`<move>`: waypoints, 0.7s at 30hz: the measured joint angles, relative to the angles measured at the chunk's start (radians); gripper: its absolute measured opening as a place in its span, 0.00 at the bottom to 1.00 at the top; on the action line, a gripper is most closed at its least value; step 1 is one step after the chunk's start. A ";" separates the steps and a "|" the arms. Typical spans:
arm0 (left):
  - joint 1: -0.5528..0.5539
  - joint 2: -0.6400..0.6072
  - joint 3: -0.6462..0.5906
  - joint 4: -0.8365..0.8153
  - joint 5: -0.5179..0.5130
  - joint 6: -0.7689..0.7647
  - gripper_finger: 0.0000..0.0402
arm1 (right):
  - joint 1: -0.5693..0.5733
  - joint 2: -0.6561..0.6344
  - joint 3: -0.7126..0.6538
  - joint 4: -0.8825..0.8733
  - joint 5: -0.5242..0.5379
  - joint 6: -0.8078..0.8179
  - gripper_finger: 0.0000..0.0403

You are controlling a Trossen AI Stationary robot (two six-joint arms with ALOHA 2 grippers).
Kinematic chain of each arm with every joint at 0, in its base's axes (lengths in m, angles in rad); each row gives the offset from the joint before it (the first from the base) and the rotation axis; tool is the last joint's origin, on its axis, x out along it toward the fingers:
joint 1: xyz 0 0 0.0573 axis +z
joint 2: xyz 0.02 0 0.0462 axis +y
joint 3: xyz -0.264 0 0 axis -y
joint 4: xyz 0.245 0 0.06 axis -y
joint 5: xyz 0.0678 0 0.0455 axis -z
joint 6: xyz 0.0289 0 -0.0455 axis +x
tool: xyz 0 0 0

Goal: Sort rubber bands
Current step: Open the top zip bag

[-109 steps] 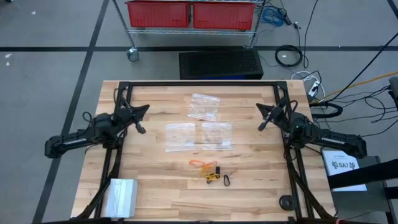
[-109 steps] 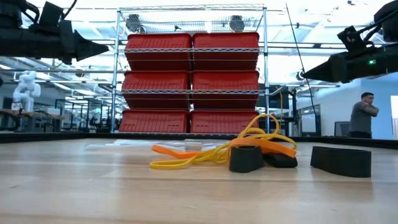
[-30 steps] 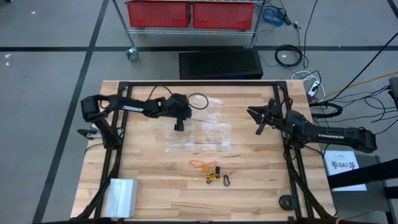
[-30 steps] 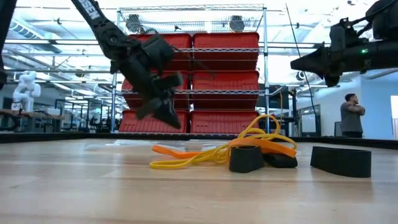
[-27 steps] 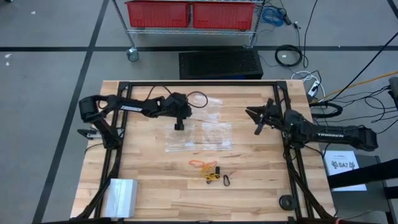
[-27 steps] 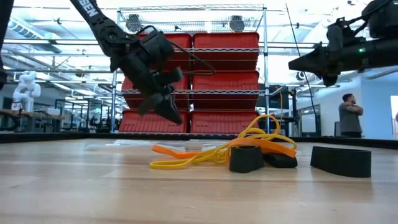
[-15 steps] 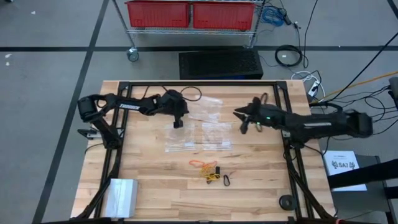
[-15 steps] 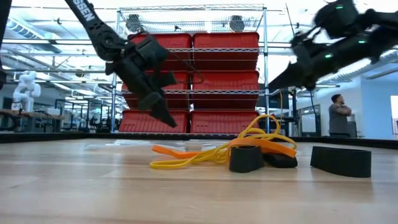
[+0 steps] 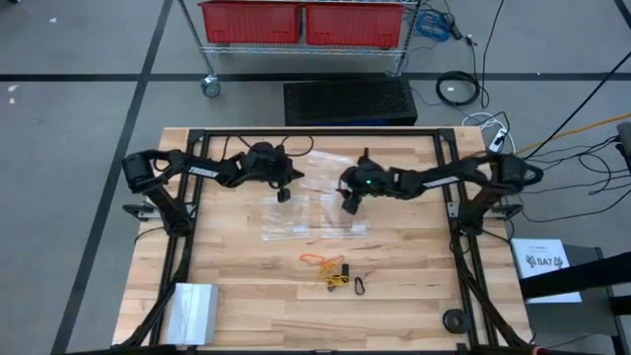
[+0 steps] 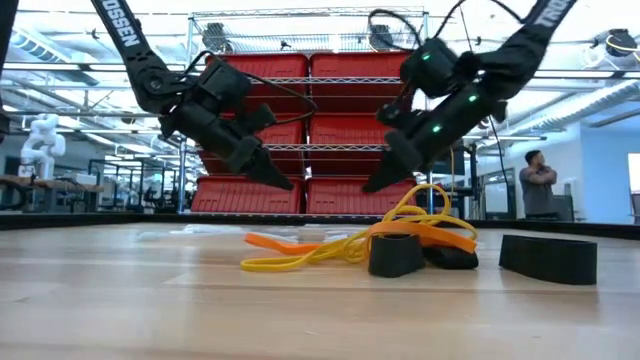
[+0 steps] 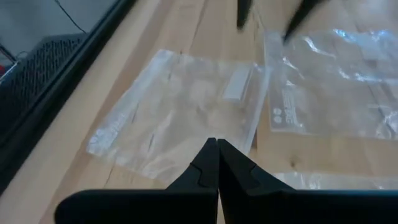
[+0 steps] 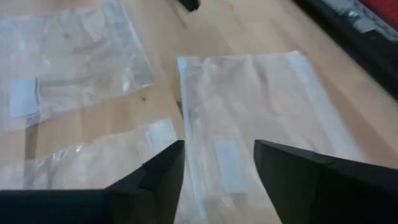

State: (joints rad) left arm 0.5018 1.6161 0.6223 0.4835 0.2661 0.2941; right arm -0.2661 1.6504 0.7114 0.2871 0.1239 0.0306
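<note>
Wooden table (image 9: pixel 237 296) seen from above, framed by a dark rail. Left gripper (image 9: pixel 283 194) reached in from the left edge toward the upper middle of the high view, hanging over the top of the left bag (image 9: pixel 286 217), fingers pressed together with nothing between them, as the left wrist view shows (image 11: pixel 213 163). Right gripper (image 9: pixel 348 204) stretched in from the right edge to just right of centre, over the right bag (image 9: pixel 343 214), fingers spread apart and empty, the gap clear in the right wrist view (image 12: pixel 217 174). Third bag (image 9: pixel 324 168) nearer the top edge of the table, between and above the two grippers. Rubber bands (image 9: pixel 330 269) in a small orange, yellow and black tangle in the lower middle of the high view, well apart from both grippers and below the bags; one black loop (image 9: pixel 361 286) just to the lower right of the tangle. In the low view, bands (image 10: pixel 360 245) heaped at centre on the tabletop, both grippers hanging above and behind them, left gripper (image 10: pixel 275 178) left of centre, right gripper (image 10: pixel 375 183) just right of centre. White box (image 9: pixel 193 312) at the lower left corner of the table. Red bins (image 10: pixel 310 135) on a wire rack behind, person (image 10: pixel 538 185) standing at far right.
</note>
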 joint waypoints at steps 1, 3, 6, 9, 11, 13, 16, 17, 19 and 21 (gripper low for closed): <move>0.000 0.000 -0.006 0.022 0.000 -0.001 0.00 | 0.000 0.022 0.013 -0.001 0.000 -0.007 0.50; 0.000 0.000 -0.020 0.068 0.000 -0.002 0.00 | 0.000 0.062 0.034 -0.003 -0.001 -0.018 0.51; 0.005 0.000 -0.044 0.126 0.001 -0.003 0.00 | 0.000 0.114 0.069 -0.016 -0.002 -0.021 0.50; 0.017 0.000 -0.058 0.127 0.001 -0.006 0.00 | 0.004 0.139 0.091 -0.036 0.000 -0.024 0.49; 0.017 0.000 -0.059 0.073 -0.004 0.048 0.00 | 0.007 0.138 0.096 -0.040 0.007 -0.038 0.48; 0.003 0.000 -0.059 0.020 -0.022 0.137 0.02 | 0.009 0.127 0.098 -0.042 0.008 -0.044 0.48; -0.032 0.000 -0.041 -0.039 -0.044 0.252 0.08 | 0.010 0.107 0.098 -0.051 0.008 -0.047 0.49; -0.043 0.000 -0.031 -0.054 -0.049 0.267 0.10 | 0.009 0.102 0.098 -0.055 0.008 -0.047 0.49; -0.062 0.011 -0.007 -0.076 -0.059 0.286 0.15 | 0.009 0.090 0.098 -0.078 0.009 -0.046 0.50; -0.074 0.030 0.013 -0.085 -0.075 0.289 0.20 | 0.010 0.077 0.098 -0.090 0.010 -0.047 0.51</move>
State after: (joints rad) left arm 0.4282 1.6460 0.6349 0.3989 0.1912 0.5830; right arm -0.2557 1.7273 0.8089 0.1966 0.1335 -0.0161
